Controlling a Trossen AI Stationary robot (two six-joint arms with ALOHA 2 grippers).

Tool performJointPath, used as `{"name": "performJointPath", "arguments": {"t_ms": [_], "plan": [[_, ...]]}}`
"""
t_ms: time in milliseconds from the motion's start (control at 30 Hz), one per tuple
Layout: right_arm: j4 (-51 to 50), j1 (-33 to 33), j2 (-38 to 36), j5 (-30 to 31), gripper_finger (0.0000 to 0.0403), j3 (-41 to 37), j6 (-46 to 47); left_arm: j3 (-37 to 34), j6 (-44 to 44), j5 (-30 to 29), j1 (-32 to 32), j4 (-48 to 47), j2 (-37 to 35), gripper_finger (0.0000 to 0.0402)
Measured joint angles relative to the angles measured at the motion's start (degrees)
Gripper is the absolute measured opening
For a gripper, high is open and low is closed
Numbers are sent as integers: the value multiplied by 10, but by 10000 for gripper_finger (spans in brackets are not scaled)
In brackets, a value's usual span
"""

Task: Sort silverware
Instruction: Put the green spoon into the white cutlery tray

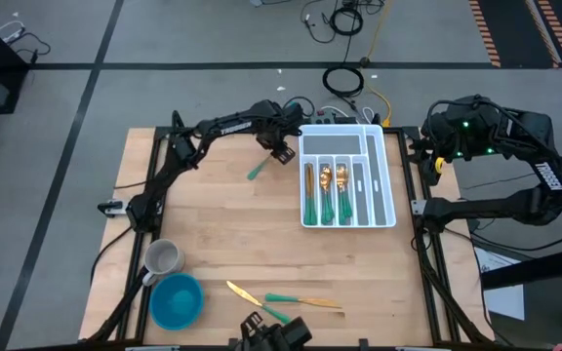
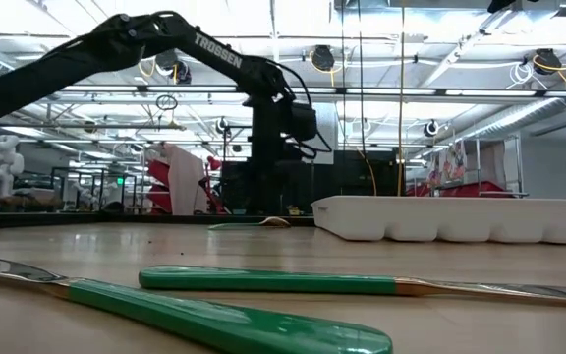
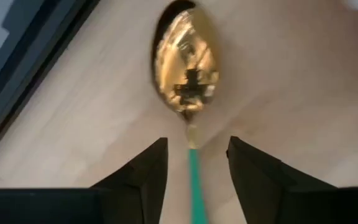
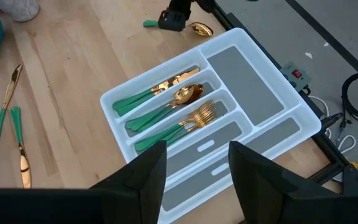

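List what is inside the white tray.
The white tray holds knives, spoons and forks with green handles, one kind per slot. The other compartments show bare grey liners. The stacked pieces overlap, so exact counts stay hidden.

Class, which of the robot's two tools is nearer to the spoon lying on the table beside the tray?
Left. The left tool sits right over the spoon, left of the tray. The right tool hangs on the tray's far side.

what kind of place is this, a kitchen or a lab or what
Most likely a robotics lab or workshop, not a kitchen: a wooden table on a taped concrete floor, loose cables behind it, and open ceiling pipework overhead.
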Motion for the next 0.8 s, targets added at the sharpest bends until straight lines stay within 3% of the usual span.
{"name": "performJointPath", "arguments": {"t_ms": [100,500,600,733,800], "plan": [[0,0,0,0,166,0,0,0,0,-12,0,1,5,177],[0,0,0,-2,166,0,7,1,-35,41,7,38,35,171],[0,0,0,-2,166,0,9,1,-45,63,13,38,36,127],[0,0,0,-3,166,0,20,0,-34,63,17,40,36,24],[0,0,0,-14,166,0,20,0,-23,59,17,41,35,17]]}}
